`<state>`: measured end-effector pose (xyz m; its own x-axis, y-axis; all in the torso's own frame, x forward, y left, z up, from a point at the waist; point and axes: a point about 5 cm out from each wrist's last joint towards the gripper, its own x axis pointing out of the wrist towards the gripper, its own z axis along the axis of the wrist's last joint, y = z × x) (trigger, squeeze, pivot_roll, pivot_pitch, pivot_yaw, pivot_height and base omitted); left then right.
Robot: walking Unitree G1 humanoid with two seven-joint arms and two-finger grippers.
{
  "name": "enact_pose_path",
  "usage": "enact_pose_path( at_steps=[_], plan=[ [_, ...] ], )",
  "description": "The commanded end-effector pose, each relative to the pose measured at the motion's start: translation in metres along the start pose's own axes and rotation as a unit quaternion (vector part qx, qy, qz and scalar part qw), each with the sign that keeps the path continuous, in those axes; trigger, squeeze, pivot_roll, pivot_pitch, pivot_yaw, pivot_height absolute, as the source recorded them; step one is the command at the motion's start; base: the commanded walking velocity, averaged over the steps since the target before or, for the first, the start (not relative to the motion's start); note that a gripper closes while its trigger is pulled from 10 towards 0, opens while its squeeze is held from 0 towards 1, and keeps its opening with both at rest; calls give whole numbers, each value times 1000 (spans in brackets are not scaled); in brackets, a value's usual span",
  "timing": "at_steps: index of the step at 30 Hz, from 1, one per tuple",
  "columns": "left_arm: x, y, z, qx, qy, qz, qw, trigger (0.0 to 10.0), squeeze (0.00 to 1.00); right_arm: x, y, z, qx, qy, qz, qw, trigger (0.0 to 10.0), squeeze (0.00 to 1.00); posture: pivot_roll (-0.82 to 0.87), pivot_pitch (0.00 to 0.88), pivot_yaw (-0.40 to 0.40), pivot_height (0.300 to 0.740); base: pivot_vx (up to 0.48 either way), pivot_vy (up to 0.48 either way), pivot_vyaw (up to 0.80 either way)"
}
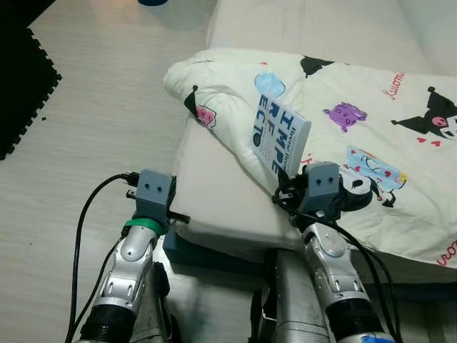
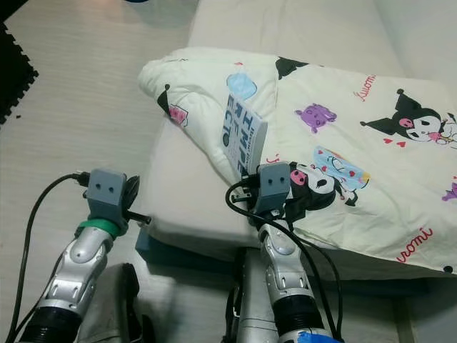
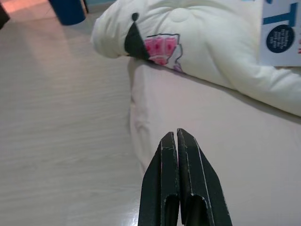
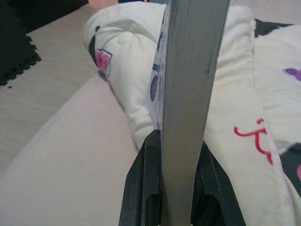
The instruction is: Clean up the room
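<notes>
A white and blue book [image 1: 280,136] stands tilted above the bed, over the cartoon-print quilt [image 1: 357,121]. My right gripper [image 4: 176,141] is shut on the book's lower edge [image 4: 188,94], one black finger on each cover. The right wrist [image 1: 321,182] sits just below the book, over the quilt's near edge. My left gripper [image 3: 178,141] is shut with nothing in it, held above the mattress's left edge [image 3: 136,122]. The left wrist [image 1: 153,189] hovers beside the bed's near corner.
The cream mattress [image 1: 214,186] lies on a blue base [image 1: 193,254]. Pale wood floor [image 1: 93,107] stretches to the left. Black foam mats [image 1: 18,78] lie at the far left. A dark blue object [image 3: 68,9] stands on the floor beyond the quilt's corner.
</notes>
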<state>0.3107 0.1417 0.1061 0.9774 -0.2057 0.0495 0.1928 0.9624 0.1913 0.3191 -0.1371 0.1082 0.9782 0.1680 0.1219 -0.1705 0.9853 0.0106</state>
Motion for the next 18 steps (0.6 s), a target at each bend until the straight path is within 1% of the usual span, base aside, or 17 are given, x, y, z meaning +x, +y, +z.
enact_pose_path(
  at_steps=[1,4,8,9,12,18],
  plan=[
    [-4,-7,-7,11,9,-16,1000,10000,0,-9,-1,-16,2,28,-11,1000,10000,0,17,147,0,589,0,0,0],
    [-3,-11,-7,18,6,-26,999,10000,0,-12,0,-20,-1,35,-16,999,10000,0,16,148,2,599,0,0,0],
    [-3,-12,-7,19,7,-27,999,10000,0,-13,0,-21,-1,38,-20,999,10000,0,15,149,2,604,0,0,0],
    [-2,-13,-10,13,13,-17,1000,10000,0,-15,-1,-25,-6,44,-25,999,10000,0,15,149,2,614,0,0,0],
    [-2,-14,-13,6,19,-8,1000,10000,0,-16,0,-28,-10,47,-28,998,10000,0,14,151,2,624,0,0,0],
    [-3,-15,-14,8,17,-11,1000,10000,0,-17,1,-30,-10,45,-30,999,10000,0,13,152,3,644,0,0,0]
  ],
)
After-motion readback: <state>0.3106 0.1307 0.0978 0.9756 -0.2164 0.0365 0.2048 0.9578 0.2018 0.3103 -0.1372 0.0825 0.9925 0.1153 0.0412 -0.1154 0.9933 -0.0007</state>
